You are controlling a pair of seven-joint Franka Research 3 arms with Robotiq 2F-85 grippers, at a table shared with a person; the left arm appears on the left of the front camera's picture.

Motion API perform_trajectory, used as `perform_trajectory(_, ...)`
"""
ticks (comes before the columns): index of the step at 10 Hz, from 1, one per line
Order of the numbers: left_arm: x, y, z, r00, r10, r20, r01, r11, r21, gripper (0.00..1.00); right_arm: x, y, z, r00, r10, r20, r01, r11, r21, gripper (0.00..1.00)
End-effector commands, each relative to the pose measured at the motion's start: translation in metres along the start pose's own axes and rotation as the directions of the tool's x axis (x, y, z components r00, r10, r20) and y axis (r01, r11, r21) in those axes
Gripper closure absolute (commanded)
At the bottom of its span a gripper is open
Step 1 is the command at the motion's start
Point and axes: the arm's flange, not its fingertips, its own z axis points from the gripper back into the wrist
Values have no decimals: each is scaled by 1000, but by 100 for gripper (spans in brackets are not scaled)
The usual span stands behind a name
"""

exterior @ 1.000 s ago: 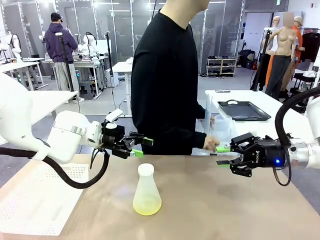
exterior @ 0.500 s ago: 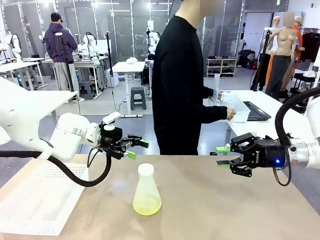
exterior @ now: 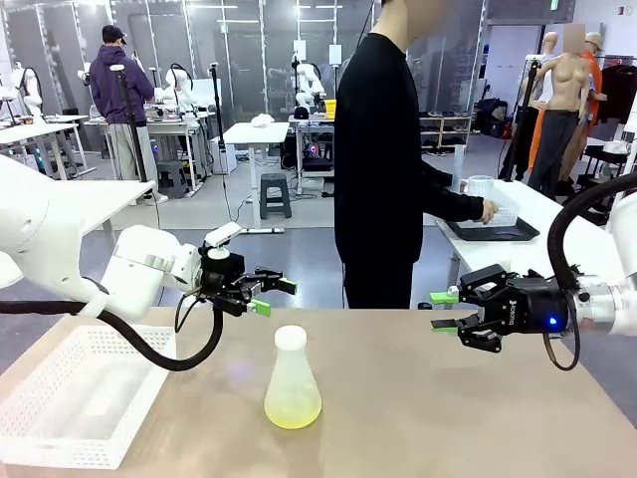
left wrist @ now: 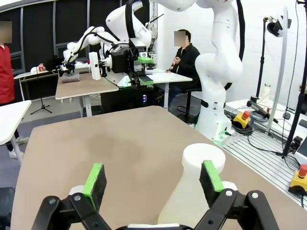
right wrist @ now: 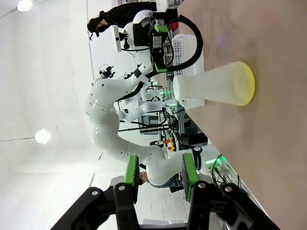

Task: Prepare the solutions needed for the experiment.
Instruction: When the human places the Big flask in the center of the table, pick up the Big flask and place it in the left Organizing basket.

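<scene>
Centrally, a frosted flask [exterior: 293,383] stands upright on the table [exterior: 448,408], a shallow solution [exterior: 293,410] layer inside. Left gripper [exterior: 267,296] at its 11 o'clock, right gripper [exterior: 445,310] at 2; both empty, fingers apart. White basket [exterior: 75,398] at 9.

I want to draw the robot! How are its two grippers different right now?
The left gripper hangs close above the flask, up behind its neck; the right gripper hangs farther off to the side. The left comes in from the left, pointing right; the right points left. Both are open, empty, with green pads.
</scene>
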Motion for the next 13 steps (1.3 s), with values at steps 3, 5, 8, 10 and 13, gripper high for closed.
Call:
perform_trajectory(3, -18, 3, -4, 997, -76, 29, 79, 991, -107, 0, -1, 0, 0, 1000, 7, 4, -7, 1000, -13, 53)
perform_trajectory(5, -25, 4, -17, 996, -87, 8, 87, 982, -167, 0, -1, 0, 0, 1000, 7, 4, -7, 1000, -13, 53)
perform_trajectory(8, -32, 3, -12, 998, -54, 24, 58, 973, -223, 0, -1, 0, 0, 1000, 7, 4, -7, 1000, -13, 53)
perform_trajectory(10, -39, 3, -14, 1000, -20, 10, 22, 965, -260, 0, -1, 0, 0, 1000, 7, 4, -7, 1000, -13, 53)
perform_trajectory(13, -46, 5, -31, 1000, -12, 20, 17, 966, -257, 0, -1, 0, 0, 1000, 7, 4, -7, 1000, -13, 53)
